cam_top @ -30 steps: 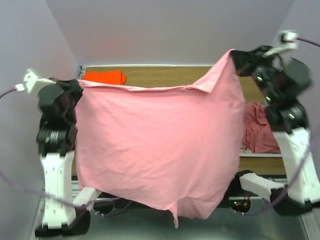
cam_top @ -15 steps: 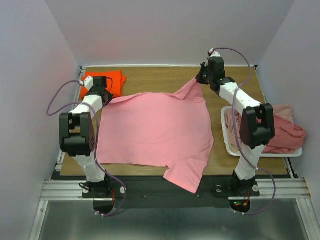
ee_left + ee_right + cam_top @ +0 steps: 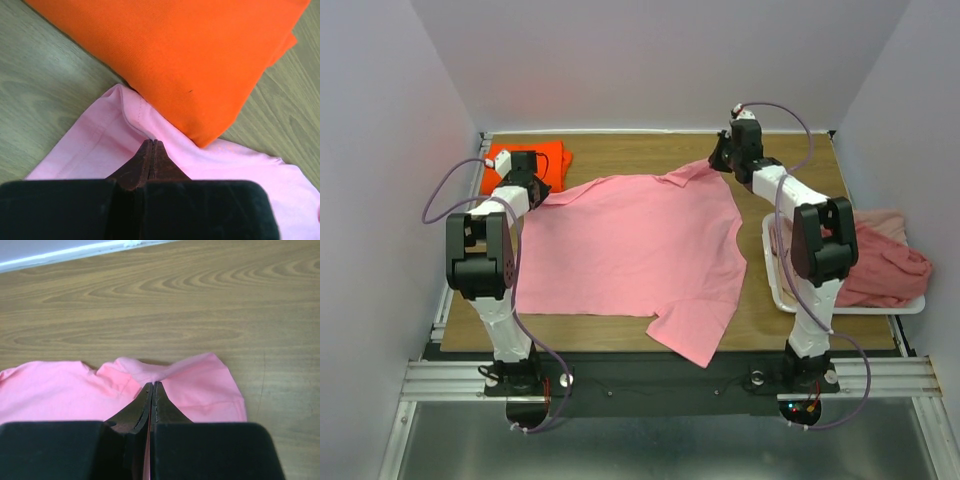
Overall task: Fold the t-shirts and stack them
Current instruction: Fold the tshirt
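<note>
A light pink t-shirt (image 3: 630,245) is seen spread nearly flat over the middle of the wooden worktop (image 3: 650,148), reaching from near the left edge to just short of the white tray (image 3: 772,268). One sleeve is draped over the near edge, right of the middle.

The left gripper (image 3: 533,186) is lowered to the worktop close to the far left corner. In the left wrist view its fingers are pressed together, and a corner of the pink t-shirt is pinched between the tips. Just beyond that corner an orange t-shirt (image 3: 548,157) is laid folded in the far left corner, and its nearest corner is seen resting on the pink cloth close to the pinch.

The right gripper (image 3: 718,163) is held low near the far edge, right of the middle. In the right wrist view its fingers are likewise closed, and a small bunched fold of the pink t-shirt's edge is clamped between them, with cloth spread to either side of the tips and bare wood beyond.

The white tray is placed along the right edge, and a heap of crumpled dusty rose shirts (image 3: 885,265) is piled in it, with part of the heap spilled over the tray's right rim.
</note>
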`<state>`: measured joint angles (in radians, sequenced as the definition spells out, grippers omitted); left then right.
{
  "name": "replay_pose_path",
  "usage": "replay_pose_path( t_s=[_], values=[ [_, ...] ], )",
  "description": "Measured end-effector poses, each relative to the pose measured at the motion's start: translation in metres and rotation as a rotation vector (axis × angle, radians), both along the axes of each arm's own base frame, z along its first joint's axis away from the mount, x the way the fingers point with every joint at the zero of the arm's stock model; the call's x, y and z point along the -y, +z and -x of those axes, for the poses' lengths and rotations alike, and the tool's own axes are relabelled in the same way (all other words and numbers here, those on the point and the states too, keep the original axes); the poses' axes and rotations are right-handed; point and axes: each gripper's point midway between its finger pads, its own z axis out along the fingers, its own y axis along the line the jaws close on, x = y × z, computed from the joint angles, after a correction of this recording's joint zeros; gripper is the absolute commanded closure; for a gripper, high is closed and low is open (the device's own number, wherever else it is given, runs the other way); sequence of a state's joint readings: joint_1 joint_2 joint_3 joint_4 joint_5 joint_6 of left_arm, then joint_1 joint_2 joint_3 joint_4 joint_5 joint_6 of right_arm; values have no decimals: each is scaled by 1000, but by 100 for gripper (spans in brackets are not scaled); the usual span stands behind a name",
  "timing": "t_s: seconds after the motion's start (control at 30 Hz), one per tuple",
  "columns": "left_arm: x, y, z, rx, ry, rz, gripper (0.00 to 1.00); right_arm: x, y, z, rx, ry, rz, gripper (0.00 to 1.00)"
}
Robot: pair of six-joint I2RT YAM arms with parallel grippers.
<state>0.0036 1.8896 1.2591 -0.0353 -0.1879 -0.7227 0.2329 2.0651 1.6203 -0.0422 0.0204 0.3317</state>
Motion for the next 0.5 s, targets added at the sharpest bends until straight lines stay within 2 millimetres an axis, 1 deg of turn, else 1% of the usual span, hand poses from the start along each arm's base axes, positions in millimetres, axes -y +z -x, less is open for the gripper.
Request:
replay_pose_path(
  t_s=[0.03, 0.1, 0.2, 0.3, 0.37, 0.4, 0.5],
  values=[
    [1, 1, 0, 2, -3, 2, 100, 2, 1, 4, -1, -1, -2, 100],
    [1, 3, 2, 9, -4, 3, 100, 5, 4, 19, -10, -4, -4, 100],
    [1, 7, 16, 9, -4, 2, 100, 10, 10, 38, -14, -9, -11, 100],
    [-1, 19, 32, 28, 0, 1, 100, 16, 24, 63, -2, -17, -20, 100],
    [-3, 27, 41, 44, 5, 1, 100, 19, 28, 75, -1, -21, -26, 100],
    [-4, 31, 44, 52, 8, 1, 100, 21, 30, 85, -3, -27, -31, 100],
    [-11, 34, 53, 59, 22, 2, 100, 25, 33, 101, -6, -33, -40, 100]
  ],
)
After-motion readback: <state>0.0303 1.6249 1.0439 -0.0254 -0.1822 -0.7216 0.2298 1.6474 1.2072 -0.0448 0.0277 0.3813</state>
